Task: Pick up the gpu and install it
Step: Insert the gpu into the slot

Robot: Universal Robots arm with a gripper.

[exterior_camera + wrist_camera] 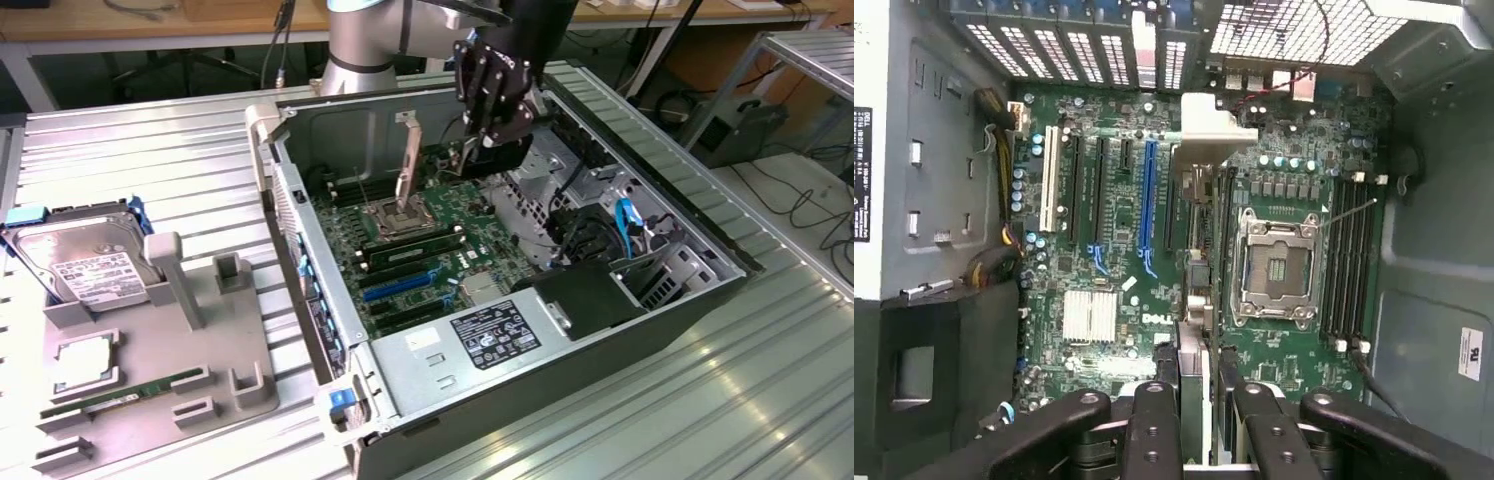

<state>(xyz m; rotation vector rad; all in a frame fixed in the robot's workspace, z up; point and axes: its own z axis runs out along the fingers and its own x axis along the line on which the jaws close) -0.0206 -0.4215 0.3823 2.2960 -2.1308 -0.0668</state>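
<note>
ribbed metal bench (147, 160), open case (574, 390); install is in hand, your gripper (491, 130) pinching the gpu (410, 165) on edge above the motherboard (461, 215). seating it, i judge, calls for its edge square over a blue slot (400, 284) on the motherboard.

gpu (411, 165) bracket matt beige metal; table (160, 160) ribbed shiny metal.

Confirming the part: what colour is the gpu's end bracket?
The gpu's end bracket is silvery-beige; exterior view shows it best.
</note>
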